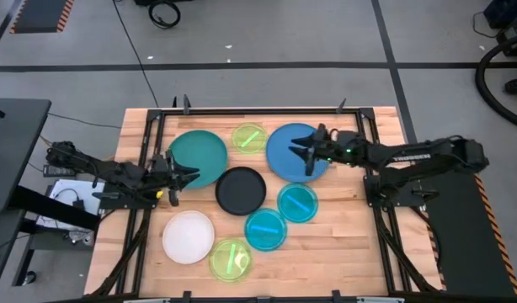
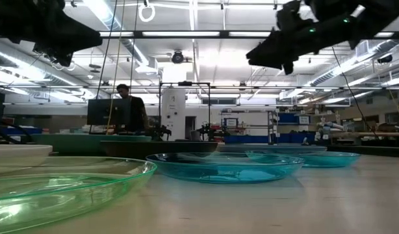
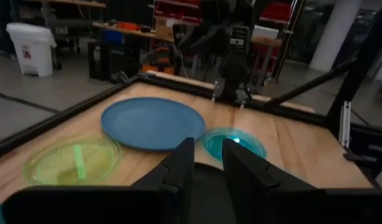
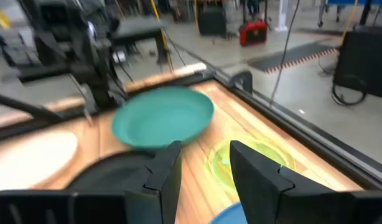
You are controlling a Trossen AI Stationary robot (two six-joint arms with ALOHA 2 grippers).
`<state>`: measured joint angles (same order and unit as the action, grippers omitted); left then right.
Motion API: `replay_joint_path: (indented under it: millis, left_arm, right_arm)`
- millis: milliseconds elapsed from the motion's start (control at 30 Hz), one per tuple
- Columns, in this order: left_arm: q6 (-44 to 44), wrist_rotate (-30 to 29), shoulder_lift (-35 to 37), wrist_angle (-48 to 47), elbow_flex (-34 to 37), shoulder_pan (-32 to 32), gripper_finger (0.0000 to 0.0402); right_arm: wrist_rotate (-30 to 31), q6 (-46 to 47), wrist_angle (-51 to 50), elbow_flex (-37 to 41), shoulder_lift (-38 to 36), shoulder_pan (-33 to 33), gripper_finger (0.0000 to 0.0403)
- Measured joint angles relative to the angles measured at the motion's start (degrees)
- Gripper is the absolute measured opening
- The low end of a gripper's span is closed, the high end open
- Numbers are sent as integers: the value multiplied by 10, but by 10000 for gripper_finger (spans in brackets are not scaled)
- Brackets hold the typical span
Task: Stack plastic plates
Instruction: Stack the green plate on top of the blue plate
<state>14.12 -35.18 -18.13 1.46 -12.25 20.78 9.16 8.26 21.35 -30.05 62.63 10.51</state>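
Eight plates lie flat and apart on the wooden table: teal (image 1: 197, 157), blue (image 1: 296, 151), black (image 1: 241, 190), white (image 1: 189, 236), two lime-green (image 1: 249, 136) (image 1: 231, 259) and two cyan (image 1: 297, 202) (image 1: 265, 229). My left gripper (image 1: 185, 174) hangs open, raised above the teal plate's near edge, pointing toward the black plate (image 3: 208, 186). My right gripper (image 1: 303, 156) hangs open, raised above the blue plate, pointing toward the teal plate (image 4: 163, 118). The low view shows both grippers (image 2: 53, 36) (image 2: 287, 49) well above the plates.
A black metal frame (image 1: 258, 110) runs along the table's far edge and sides. Bare wood lies at the table's right side (image 1: 359, 244) and near-left corner. Beyond the table a person (image 2: 129, 107) stands far off in the room.
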Motion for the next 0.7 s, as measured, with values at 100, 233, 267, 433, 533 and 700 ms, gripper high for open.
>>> replay_joint_path:
  millis: [100, 233, 267, 433, 533, 700]
  left_arm:
    - [12, 0, -11, -1, 0, 0, 91]
    - [34, 0, -23, -23, -11, 0, 91]
    - [44, 0, -27, -42, -20, 0, 91]
    - [77, 0, -59, -141, -80, -1, 91]
    - [78, 0, -77, -196, -110, -1, 91]
    - [78, 0, -85, -255, -130, -1, 91]
  right_arm:
    - [11, -10, -25, -43, 44, -11, 146]
    - [12, -27, -35, -92, 97, -24, 146]
    - [12, -32, -38, -104, 110, -27, 146]
    - [13, -61, -66, -175, 182, -42, 146]
    - [13, -82, -93, -226, 225, -50, 146]
    - [13, -114, -147, -311, 296, -58, 146]
